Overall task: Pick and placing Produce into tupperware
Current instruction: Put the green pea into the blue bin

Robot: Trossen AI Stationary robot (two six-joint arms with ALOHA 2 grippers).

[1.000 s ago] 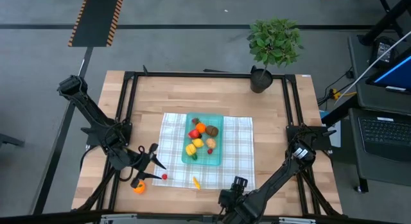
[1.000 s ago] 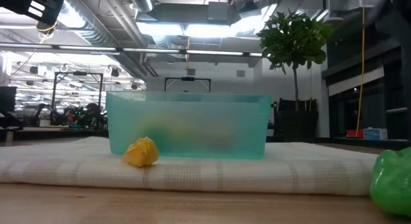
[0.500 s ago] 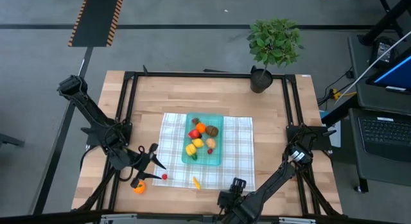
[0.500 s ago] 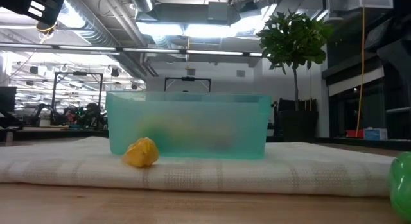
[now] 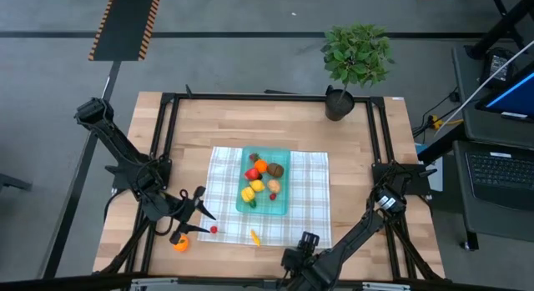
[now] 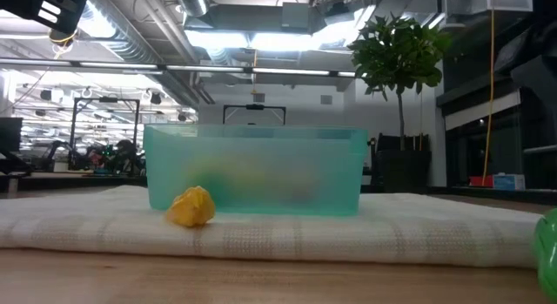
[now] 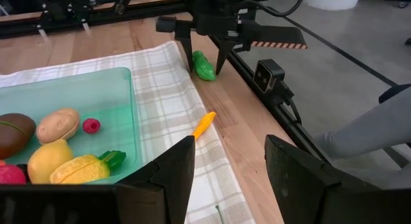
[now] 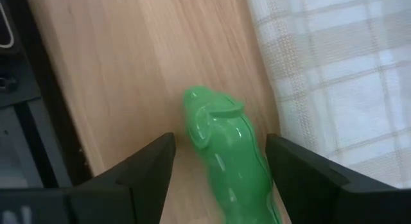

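The teal tupperware stands on the checked cloth and holds several produce pieces. A yellow-orange piece lies on the cloth's near edge. A green piece lies on the bare wood beside the cloth, near the table's near edge. My right gripper stands open over it, one finger on each side. My left gripper waits open at the near left, by an orange piece and a small red one. My right gripper comes at the green piece from above, pointing down, with its fingers on either side of it. The piece lies on the wood. Whether a finger touches it, I cannot tell.
A potted plant stands at the table's far right corner. A black frame rail runs along the table's sides. A small camera block sits on the near edge close to the green piece. Bare wood shows around the cloth.
In the low view the green piece has slid along the table toward the right, and now only its edge shows. My right gripper has shifted slightly toward the table's near left. My left arm has kept still.
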